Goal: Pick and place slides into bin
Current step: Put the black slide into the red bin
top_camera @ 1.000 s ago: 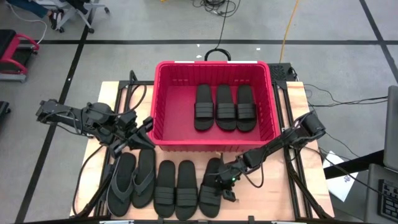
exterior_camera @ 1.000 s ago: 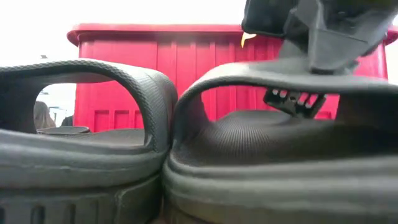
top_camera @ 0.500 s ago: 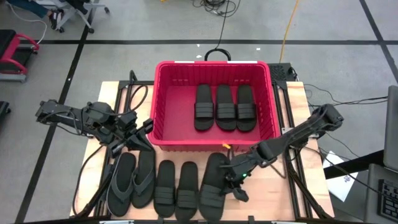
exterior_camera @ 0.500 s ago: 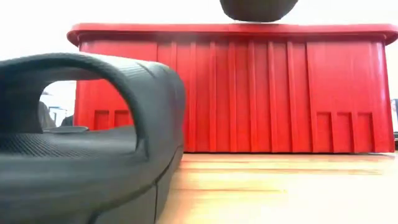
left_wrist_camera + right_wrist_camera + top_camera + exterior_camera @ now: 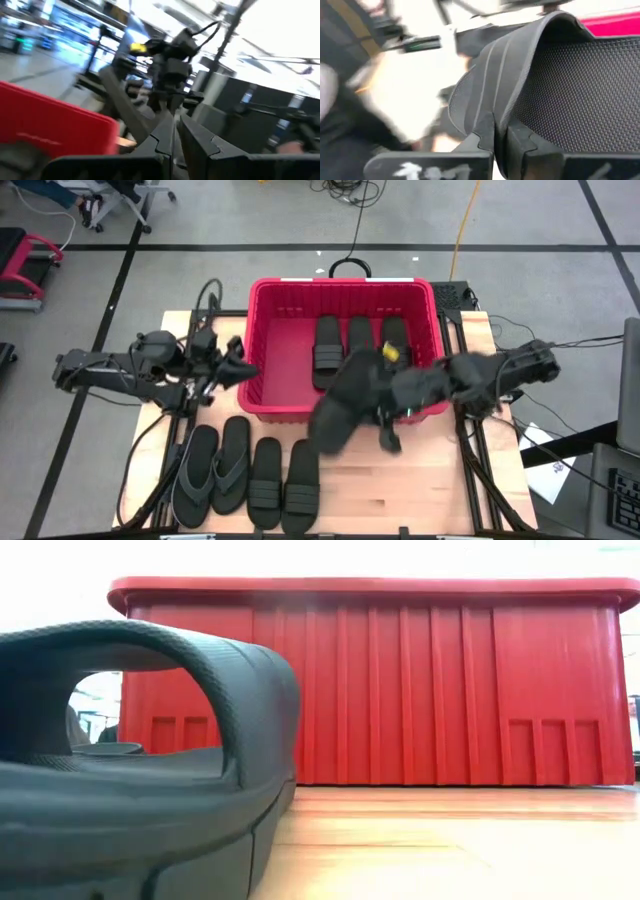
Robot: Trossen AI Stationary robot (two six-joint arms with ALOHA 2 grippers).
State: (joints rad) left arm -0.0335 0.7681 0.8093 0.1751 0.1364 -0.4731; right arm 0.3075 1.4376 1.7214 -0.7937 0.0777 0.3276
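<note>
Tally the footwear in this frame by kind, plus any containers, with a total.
Black band-strap slides: 6, with 3 in the bin, 2 on the table, 1 carried by the right claw
Grey thong flip-flops: 2
Red bin: 1
Total: 9

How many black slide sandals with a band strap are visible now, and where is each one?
6: three lie in the red bin, two stand on the table beside the flip-flops, and one hangs from the right pincer over the bin's front rim.

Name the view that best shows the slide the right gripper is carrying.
The right wrist view: the carried slide fills it, its ribbed strap pinched by the right gripper. The high view shows it blurred over the bin's front rim. The low view misses it.
</note>
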